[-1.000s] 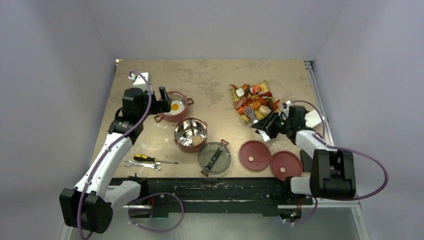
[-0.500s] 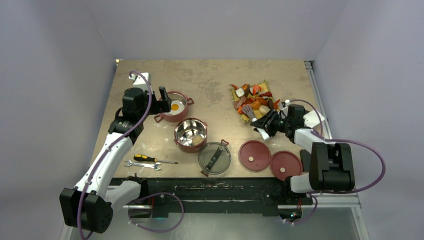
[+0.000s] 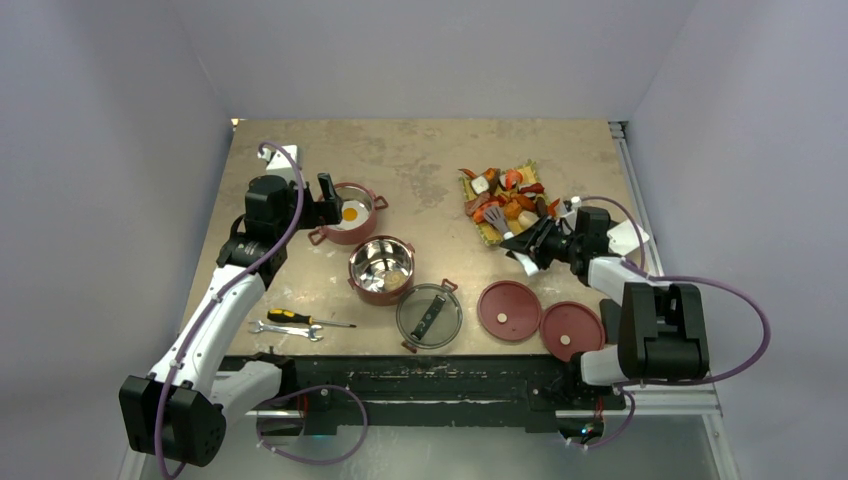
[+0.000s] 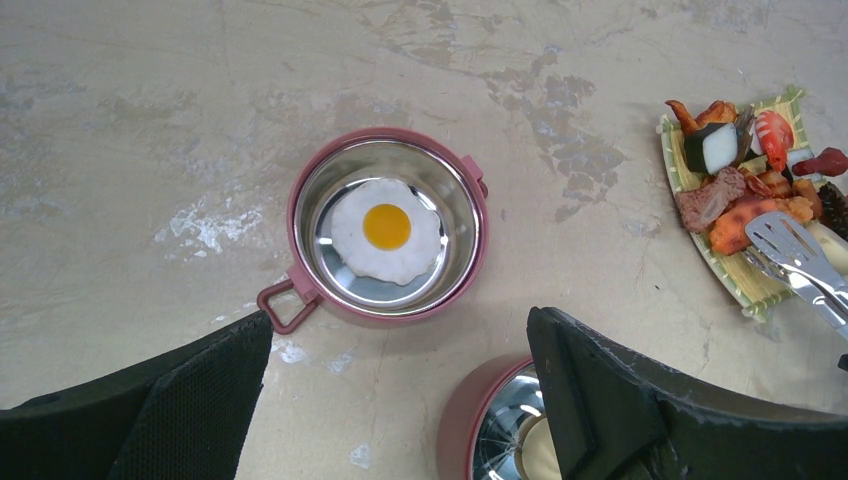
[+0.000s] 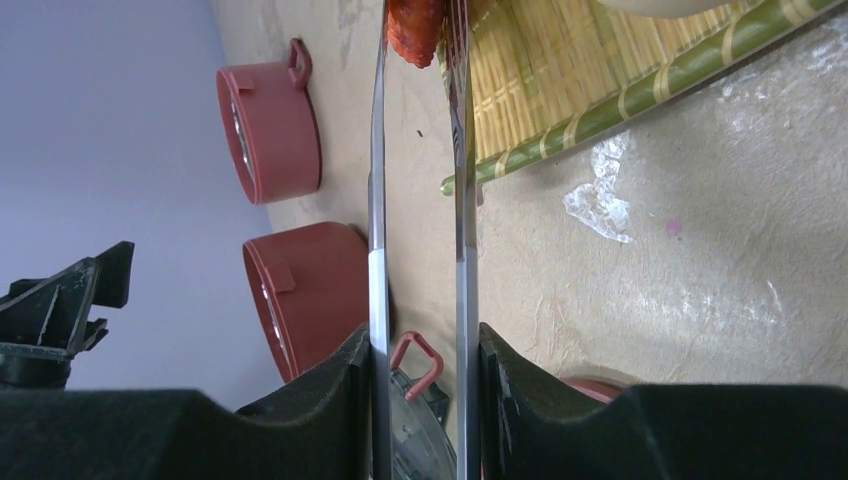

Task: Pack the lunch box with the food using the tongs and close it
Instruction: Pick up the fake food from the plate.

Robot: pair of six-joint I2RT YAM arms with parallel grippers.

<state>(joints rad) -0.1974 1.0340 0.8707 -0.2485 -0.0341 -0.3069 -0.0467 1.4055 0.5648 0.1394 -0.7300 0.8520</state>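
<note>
One egg in bowl: left wrist | tongs flank chunk: right wrist

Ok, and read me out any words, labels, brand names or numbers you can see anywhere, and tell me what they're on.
None: no text can be read in any view.
The bowls, lids, tongs, screwdriver and wrench show no print.
Any marking on the arms is too small to tell.

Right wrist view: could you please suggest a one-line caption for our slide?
Right gripper holding the tongs, their arms flanking a red food piece by the yellow woven mat.
</note>
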